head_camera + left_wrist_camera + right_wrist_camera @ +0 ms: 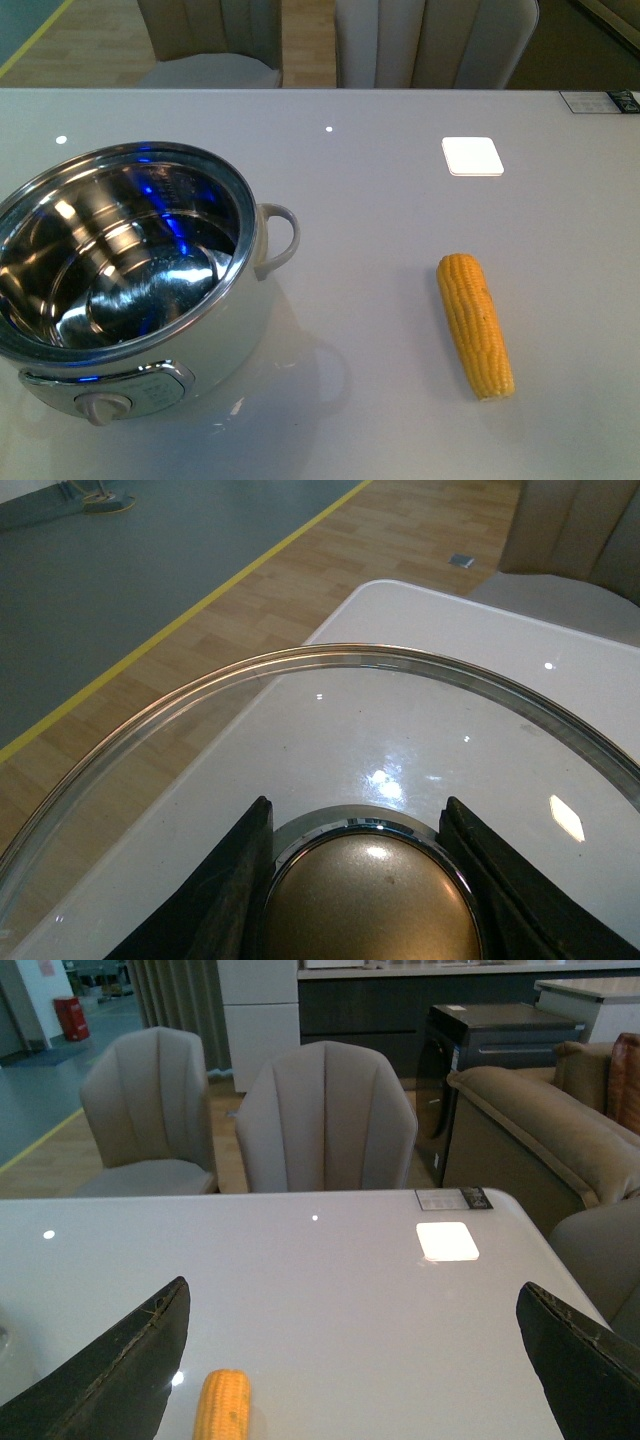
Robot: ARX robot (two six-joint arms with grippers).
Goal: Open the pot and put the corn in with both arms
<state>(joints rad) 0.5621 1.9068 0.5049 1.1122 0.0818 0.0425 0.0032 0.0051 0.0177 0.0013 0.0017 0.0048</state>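
Pot at the left of the white bench stands uncovered. Its steel bowl catches blue reflections, one white loop handle points toward the bench's middle, and the dial knob faces the robot.

The glass lid shows in the left wrist view, gripped by the left end effector. Both black fingers are pressed against either side of the bronze-coloured knob and its chrome collar. The wrist is angled down over the lid, and the lid's rim reaches out past a corner of the bench, with wooden floor visible through the glass and a yellow line beyond the rim. Whether the lid rests on the bench cannot be told.

Right of the pot and well apart from it, the corn lies flat on the bench with its length running roughly away from the robot. Beyond it is a white square patch.

The right end effector hovers above the bench with its fingers spread wide and gripping nothing. Its wrist faces across the bench toward two pale upholstered chairs. One end of the corn shows beneath it — between the fingers, nearer one of them and touching neither.
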